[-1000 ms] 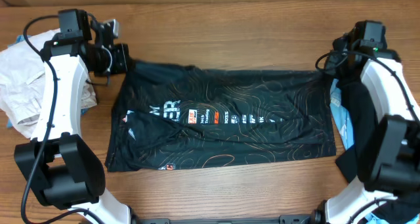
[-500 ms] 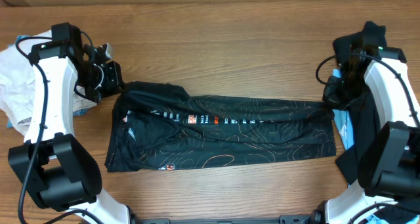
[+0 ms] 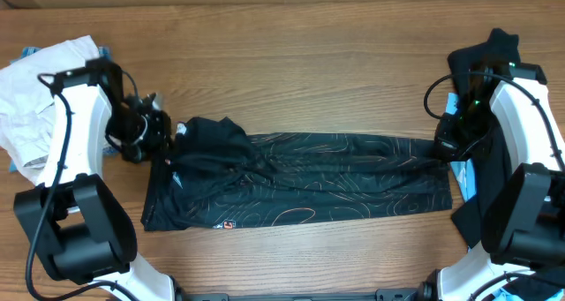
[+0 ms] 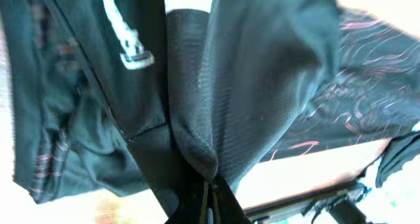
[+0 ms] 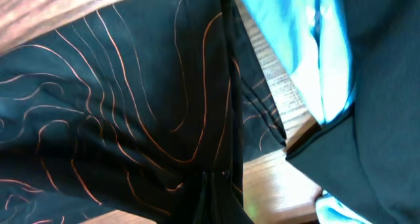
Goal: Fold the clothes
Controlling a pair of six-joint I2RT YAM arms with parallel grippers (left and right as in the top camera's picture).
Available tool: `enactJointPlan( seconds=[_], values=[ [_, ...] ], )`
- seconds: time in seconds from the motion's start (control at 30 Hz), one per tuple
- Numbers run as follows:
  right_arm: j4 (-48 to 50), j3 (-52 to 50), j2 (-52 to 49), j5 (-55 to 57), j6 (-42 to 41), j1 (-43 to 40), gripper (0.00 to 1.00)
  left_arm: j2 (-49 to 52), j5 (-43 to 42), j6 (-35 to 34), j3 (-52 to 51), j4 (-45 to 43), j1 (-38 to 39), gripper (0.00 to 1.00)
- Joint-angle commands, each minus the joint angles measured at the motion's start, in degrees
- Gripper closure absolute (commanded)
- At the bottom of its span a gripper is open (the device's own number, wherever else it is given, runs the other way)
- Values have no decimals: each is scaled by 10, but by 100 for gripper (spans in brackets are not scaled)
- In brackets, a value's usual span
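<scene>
**Pinched at both ends**

Holds the jersey (image 3: 300,177) stretched sideways across the middle of the worktop (image 3: 291,63), doubled over along its length. Clamps its bunched left end tight in the left gripper (image 3: 163,133). Nips the right end in the right gripper (image 3: 444,146), likewise closed on fabric. Shows crumpled white cloth (image 3: 35,80) at the left edge and light blue cloth (image 3: 466,173) at the right edge.
</scene>
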State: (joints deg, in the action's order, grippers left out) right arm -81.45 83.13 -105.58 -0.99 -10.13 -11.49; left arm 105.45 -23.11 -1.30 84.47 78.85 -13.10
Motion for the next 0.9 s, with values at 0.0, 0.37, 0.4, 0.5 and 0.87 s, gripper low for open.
enactJointPlan(
  seconds=[0.0, 0.37, 0.4, 0.5, 0.87],
  values=[
    [-11, 8, 10, 12, -3, -2, 96, -3, 6, 5, -59, -5, 8, 96],
    [1, -22, 10, 25, 1, -2, 95, -3, 8, 12, -112, -10, 9, 96],
    [1, -22, 10, 25, 1, -2, 96, -3, 13, 12, -114, -9, 10, 96],
    [1, -22, 10, 25, 1, -2, 96, -3, 12, 12, -114, 0, 12, 96],
    [6, -22, 10, 25, 1, -2, 96, -3, -10, 54, -114, 61, 26, 96]
  ],
)
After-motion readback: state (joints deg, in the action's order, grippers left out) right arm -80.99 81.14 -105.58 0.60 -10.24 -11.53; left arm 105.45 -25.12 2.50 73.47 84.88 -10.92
